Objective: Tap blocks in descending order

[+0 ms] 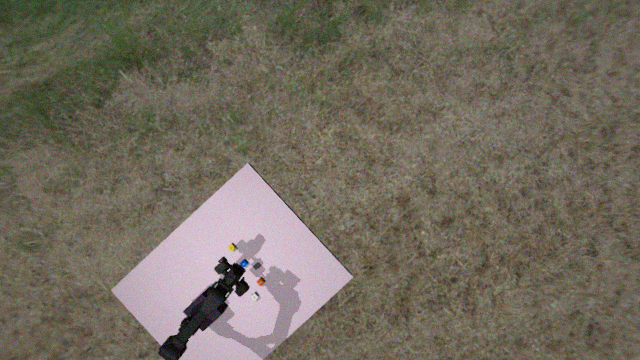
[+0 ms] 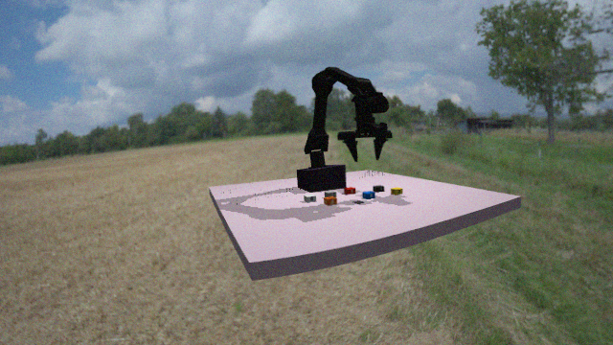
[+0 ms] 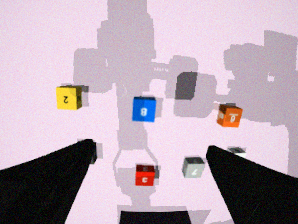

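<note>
1. Framing the near edge of the wrist view, the gripper (image 3: 149,156) is showing its two dark fingers spread wide apart with nothing between them.
2. Hanging well above the pink table (image 2: 364,240) in the exterior view, the gripper (image 2: 365,144) is pointing its tips downward, clear of every block.
3. Sitting nearest in the wrist view, between the fingers, is the red block (image 3: 145,175), with the grey-white block (image 3: 193,167) just to its right.
4. Lying a little farther out, the blue block (image 3: 144,108) is showing near the middle of the wrist view, with the orange block (image 3: 229,115) to its right.
5. Resting off to the left and well apart from the others is the yellow block (image 3: 68,98), showing a dark digit that reads as an upside-down 2.
6. Sitting at the left finger is the black block (image 3: 185,86), mostly hidden by it.
7. Showing in the exterior view and, partly hidden by the right finger, in the wrist view, another grey block (image 2: 330,194) is sitting beside the orange one.
</note>
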`<state>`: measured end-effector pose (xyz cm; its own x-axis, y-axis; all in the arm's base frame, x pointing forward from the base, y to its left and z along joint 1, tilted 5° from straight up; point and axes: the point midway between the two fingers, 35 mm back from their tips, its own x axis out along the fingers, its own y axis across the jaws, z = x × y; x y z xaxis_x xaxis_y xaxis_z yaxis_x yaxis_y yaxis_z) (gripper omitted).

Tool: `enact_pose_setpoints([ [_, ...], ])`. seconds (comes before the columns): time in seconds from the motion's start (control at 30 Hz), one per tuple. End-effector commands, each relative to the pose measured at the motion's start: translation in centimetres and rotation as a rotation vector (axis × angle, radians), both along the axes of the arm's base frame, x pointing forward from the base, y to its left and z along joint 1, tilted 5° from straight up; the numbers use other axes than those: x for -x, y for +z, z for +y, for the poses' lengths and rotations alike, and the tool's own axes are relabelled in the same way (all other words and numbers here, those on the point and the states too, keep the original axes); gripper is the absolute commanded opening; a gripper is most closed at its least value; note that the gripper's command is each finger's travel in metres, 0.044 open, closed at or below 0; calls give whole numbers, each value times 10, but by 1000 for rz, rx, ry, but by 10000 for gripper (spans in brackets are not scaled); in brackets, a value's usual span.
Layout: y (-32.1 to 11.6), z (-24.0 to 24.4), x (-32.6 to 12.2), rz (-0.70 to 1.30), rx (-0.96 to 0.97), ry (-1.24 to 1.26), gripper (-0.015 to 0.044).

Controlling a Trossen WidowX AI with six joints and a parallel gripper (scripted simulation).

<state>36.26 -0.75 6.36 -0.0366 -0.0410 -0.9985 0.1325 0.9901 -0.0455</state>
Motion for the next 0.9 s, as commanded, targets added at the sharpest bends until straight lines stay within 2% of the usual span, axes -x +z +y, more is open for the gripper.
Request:
enact_pose_setpoints([
  [0.0, -1, -1, 1, 1, 0, 6, 400],
  [0.3, 0, -4, 0, 1, 0, 6, 400],
  [0.6, 7, -135, 19, 3, 14, 6, 400],
  [0.87, 7, -140, 21, 3, 15, 6, 400],
])
